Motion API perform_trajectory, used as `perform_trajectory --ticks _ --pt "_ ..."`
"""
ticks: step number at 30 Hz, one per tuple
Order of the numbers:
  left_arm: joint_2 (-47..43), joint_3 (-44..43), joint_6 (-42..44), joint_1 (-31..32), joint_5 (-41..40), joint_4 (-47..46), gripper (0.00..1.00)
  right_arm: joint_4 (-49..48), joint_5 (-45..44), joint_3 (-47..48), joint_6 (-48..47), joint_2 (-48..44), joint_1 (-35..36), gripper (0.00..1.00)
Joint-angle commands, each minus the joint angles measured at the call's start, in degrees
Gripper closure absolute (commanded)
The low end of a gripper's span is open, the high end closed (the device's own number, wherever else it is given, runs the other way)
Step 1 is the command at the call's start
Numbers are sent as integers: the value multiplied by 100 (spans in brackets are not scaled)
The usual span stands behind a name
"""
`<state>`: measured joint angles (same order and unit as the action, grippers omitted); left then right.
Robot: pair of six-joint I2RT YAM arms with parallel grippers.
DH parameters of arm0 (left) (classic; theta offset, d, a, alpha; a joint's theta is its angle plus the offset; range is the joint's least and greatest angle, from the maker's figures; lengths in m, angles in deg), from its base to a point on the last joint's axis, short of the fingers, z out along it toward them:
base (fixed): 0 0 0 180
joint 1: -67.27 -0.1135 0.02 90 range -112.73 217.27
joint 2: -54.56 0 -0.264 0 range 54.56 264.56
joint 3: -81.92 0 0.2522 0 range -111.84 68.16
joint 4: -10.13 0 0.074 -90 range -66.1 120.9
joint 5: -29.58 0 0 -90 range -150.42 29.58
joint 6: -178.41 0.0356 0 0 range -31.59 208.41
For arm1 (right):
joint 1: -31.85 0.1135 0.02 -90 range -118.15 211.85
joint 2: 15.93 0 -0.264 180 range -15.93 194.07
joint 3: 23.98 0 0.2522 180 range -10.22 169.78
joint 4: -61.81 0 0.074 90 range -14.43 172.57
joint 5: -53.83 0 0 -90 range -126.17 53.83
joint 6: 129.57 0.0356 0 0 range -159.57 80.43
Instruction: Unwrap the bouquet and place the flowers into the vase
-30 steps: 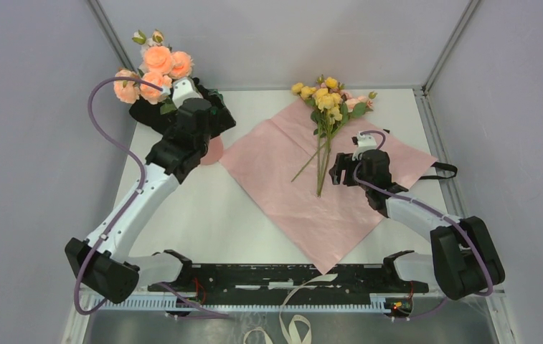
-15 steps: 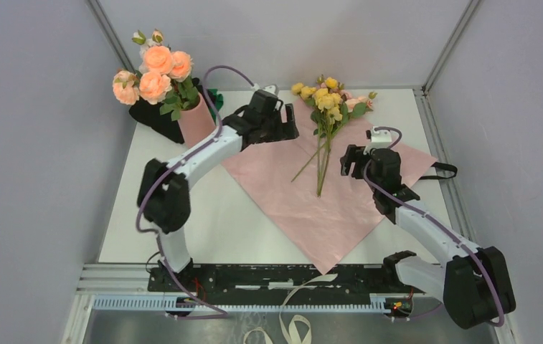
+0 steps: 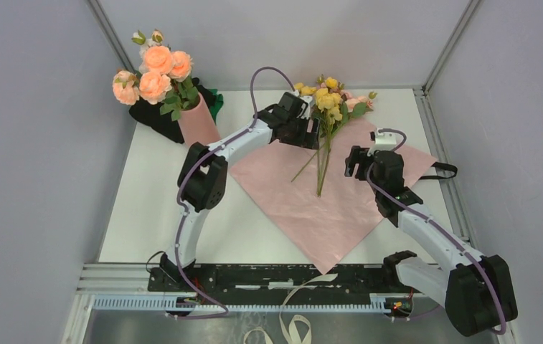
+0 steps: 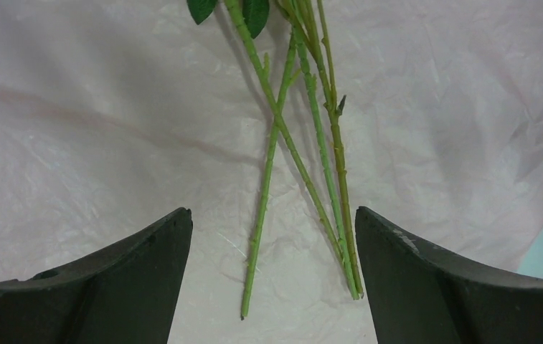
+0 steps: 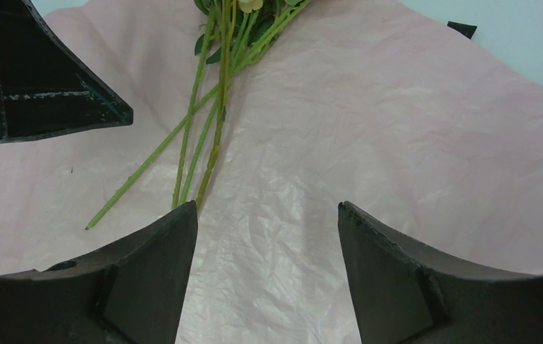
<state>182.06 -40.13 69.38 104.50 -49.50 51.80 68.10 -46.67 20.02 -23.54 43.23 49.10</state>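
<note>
Left wrist view crops the flowers [image 4: 277, 122] above their stems.

Salmon-pink vase [image 3: 198, 123], peach roses [image 3: 155, 68], yellow blooms [image 3: 328, 95], pink paper [image 3: 326, 211]

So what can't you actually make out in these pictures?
- Vase mouth, top view: covered by the peach roses.
- Yellow blooms, both wrist views: cut off by the top edge; mostly stems show.
- Black lump behind the vase, top view: mostly hidden by the vase and roses; can't tell what it is.
</note>
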Motion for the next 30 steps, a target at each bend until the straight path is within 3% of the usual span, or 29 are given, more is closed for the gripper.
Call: perform_trajectory --ticks 1,3,10,19,30 --pt "109 -413 629 53 139 170 14 -22 -109 -140 -56 -83 -27 22" --pt "136 -377 314 95 142 72 22 -55 -75 -172 -32 -57 -30 22" --pt "422 -298 -698 278 -84 -572 30 -52 62 -185 5 -39 -29 22" --pt "1125 -951 -1053 339 -352 -851 39 156 -86 -253 -164 -235 -64 22" --pt "1330 -1282 -1016 342 -927 -1027 48 254 -76 -295 -239 -317 -75 22"
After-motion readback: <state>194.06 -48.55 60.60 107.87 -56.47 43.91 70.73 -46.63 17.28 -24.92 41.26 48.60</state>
